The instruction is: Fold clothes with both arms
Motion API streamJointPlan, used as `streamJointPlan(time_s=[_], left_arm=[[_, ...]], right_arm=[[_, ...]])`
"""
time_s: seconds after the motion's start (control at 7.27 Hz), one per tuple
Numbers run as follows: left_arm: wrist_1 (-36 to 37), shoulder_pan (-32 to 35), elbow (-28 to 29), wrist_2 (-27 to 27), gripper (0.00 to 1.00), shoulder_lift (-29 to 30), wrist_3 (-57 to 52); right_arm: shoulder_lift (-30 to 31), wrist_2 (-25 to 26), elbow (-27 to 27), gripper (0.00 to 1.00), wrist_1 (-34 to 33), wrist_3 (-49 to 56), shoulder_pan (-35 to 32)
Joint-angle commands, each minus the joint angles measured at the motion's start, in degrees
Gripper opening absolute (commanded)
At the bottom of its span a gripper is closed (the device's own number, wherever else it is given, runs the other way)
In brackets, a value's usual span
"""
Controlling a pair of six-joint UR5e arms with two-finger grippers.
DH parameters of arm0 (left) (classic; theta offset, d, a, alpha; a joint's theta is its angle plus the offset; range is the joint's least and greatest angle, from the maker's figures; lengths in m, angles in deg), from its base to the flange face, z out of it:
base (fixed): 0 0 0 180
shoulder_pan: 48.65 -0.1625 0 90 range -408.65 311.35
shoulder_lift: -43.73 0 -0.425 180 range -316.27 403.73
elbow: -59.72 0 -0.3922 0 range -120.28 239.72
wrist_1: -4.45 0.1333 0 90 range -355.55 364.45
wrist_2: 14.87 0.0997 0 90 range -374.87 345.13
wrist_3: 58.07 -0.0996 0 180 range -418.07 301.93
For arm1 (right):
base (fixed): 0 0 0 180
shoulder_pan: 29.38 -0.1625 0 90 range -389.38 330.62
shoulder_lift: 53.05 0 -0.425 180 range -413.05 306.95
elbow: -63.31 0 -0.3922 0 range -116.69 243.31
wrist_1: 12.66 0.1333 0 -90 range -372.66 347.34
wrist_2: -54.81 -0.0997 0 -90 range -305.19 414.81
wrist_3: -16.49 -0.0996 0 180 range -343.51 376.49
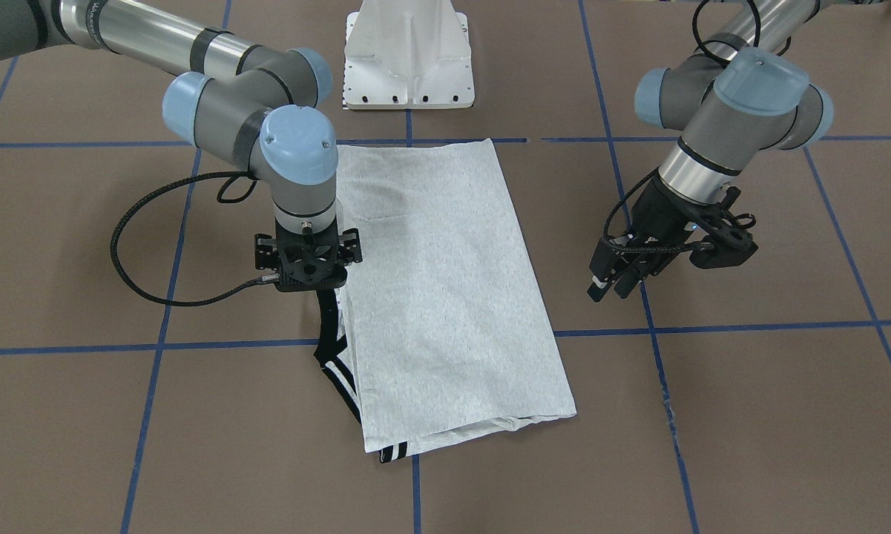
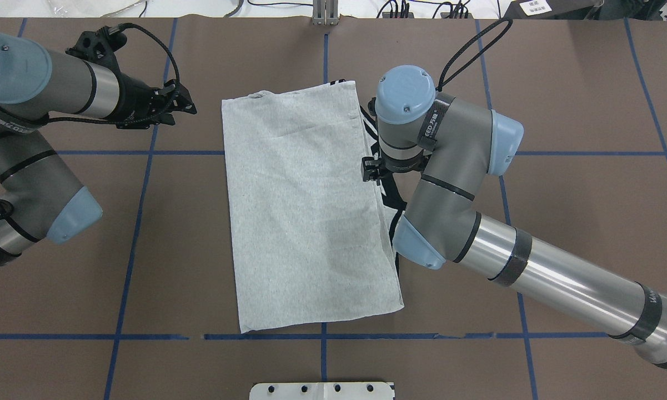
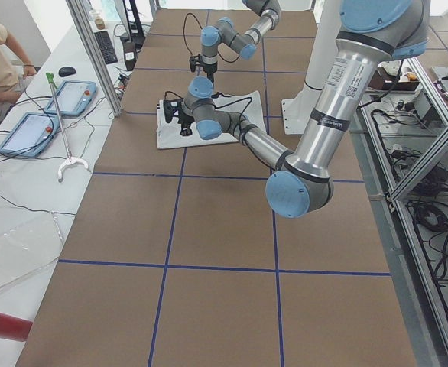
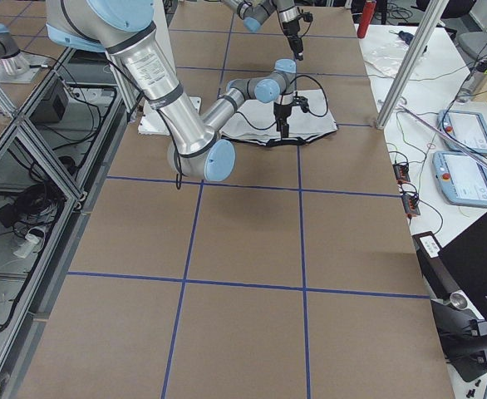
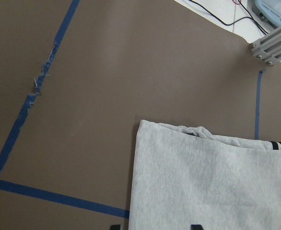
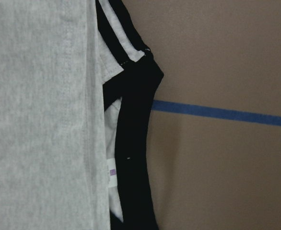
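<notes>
Presently the light grey T-shirt (image 1: 445, 297) lies folded into a long rectangle at the centre of the brown table (image 1: 749, 415), its black collar (image 6: 135, 143) and striped trim showing along one long edge. The right gripper (image 4: 282, 126) points straight down at that collar edge; whether its jaws have closed on the fabric cannot be told. The left gripper (image 1: 610, 288) hangs above bare table, well apart from the shirt, fingers parted and holding nothing.
</notes>
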Motion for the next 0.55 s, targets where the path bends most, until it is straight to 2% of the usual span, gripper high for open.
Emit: streamJointPlan(time_s=[0.0,0.28,0.41], left_arm=[[0.0,0.0,0.02,0.0,0.58,-0.07,0.0],[0.0,-0.09,0.02,0.0,0.58,-0.34,-0.26],[0.0,-0.09,0.02,0.0,0.58,-0.34,-0.26]], right_arm=[[2.79,2.2,7.65,1.0,0.11,-19.45,4.32],[7.53,5.72,13.91,1.0,5.0,-37.72,9.51],[9.82,8.78,15.24,1.0,11.3,-46.87,11.88]])
